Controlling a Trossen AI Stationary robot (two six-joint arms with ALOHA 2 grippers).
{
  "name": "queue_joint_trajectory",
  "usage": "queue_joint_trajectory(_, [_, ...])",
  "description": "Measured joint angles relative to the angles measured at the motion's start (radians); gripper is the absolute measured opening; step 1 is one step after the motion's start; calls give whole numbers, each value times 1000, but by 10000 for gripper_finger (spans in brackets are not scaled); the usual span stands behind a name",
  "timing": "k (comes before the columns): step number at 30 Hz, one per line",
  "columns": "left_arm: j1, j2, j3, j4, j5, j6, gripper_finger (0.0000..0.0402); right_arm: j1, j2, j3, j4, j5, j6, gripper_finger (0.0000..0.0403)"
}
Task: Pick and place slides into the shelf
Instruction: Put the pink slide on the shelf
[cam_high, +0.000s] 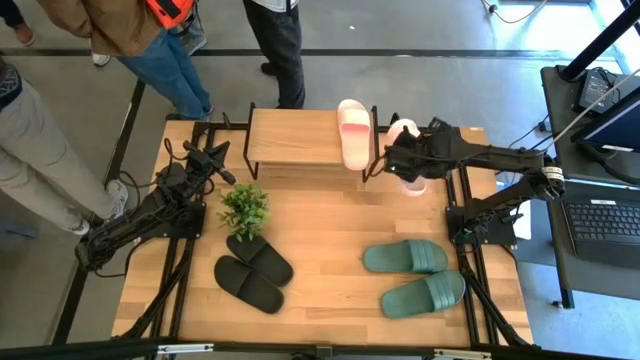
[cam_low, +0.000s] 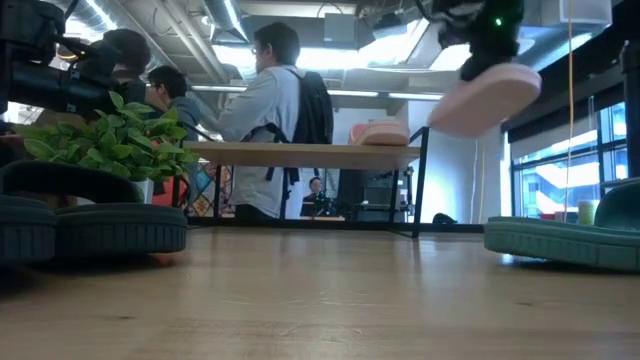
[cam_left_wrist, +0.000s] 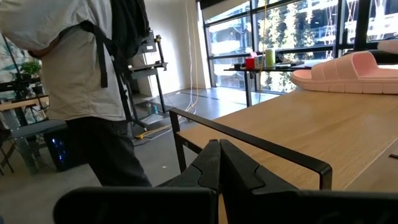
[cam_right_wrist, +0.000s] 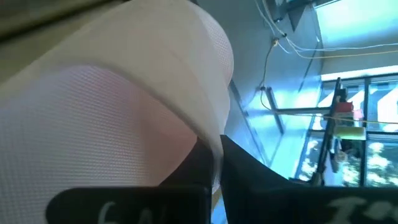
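The right gripper (cam_high: 398, 160), closed on the second pink slide (cam_high: 406, 150), holds it in the air at the shelf's (cam_high: 290, 140) three o'clock, probably to put it beside its partner (cam_high: 353, 132) already there, while the left gripper (cam_high: 224, 172) waits closed and empty.

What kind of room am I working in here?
Probably a robotics lab or open office workspace: a laptop beside the wooden table, people standing just behind it, and large windows with exposed ceiling ducts.

No text, label, brand, number or sign could be read on anything in these four views.
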Motion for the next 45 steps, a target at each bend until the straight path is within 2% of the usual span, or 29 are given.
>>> queue_joint_trajectory(9, [0,0,0,0,0,0,0,0,46,187,103,40,6,13])
queue_joint_trajectory(16, [0,0,0,0,0,0,0,0,137,326,276,41,-169,13])
queue_joint_trajectory(23, [0,0,0,0,0,1,0,-5,300,503,377,40,-280,13])
queue_joint_trajectory(34, [0,0,0,0,0,2,0,-66,575,785,380,41,-383,13])
queue_joint_trajectory(45, [0,0,0,0,0,2,0,-97,733,901,378,39,-413,13])
